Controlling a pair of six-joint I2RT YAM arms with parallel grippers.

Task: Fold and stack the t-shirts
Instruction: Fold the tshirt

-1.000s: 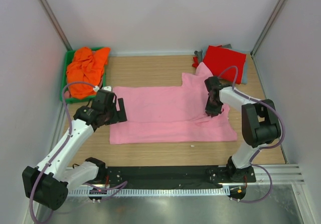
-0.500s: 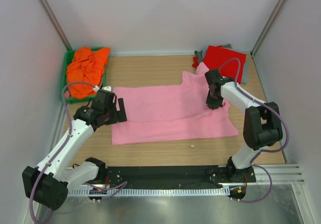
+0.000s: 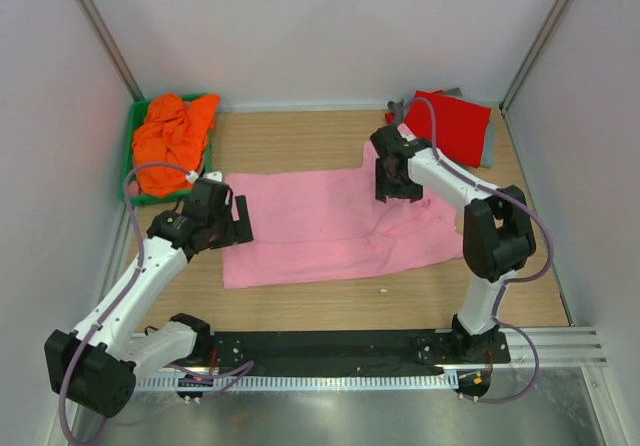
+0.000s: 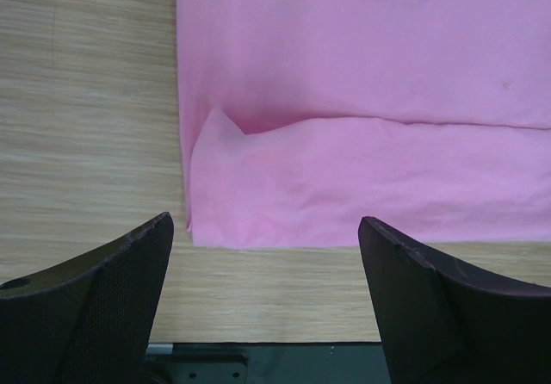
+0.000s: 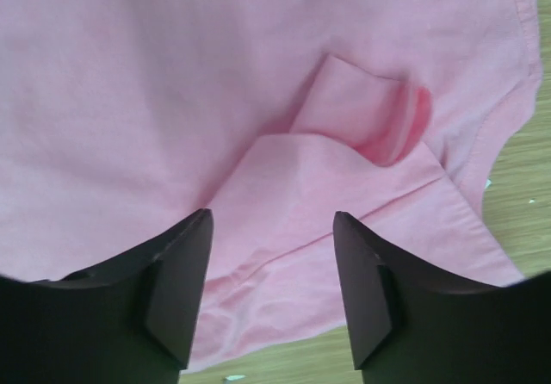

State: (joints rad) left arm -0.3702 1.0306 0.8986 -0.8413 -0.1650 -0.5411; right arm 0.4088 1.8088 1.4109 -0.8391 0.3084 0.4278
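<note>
Widely open, left pincer (image 4: 265, 225) above pink t-shirt (image 4: 362, 74), right pincer (image 5: 272, 219) open

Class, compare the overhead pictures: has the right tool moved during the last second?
Yes. The right tool has moved left and upward in the overhead view, across the pink shirt, ending left of the red shirt, which stayed put.
</note>
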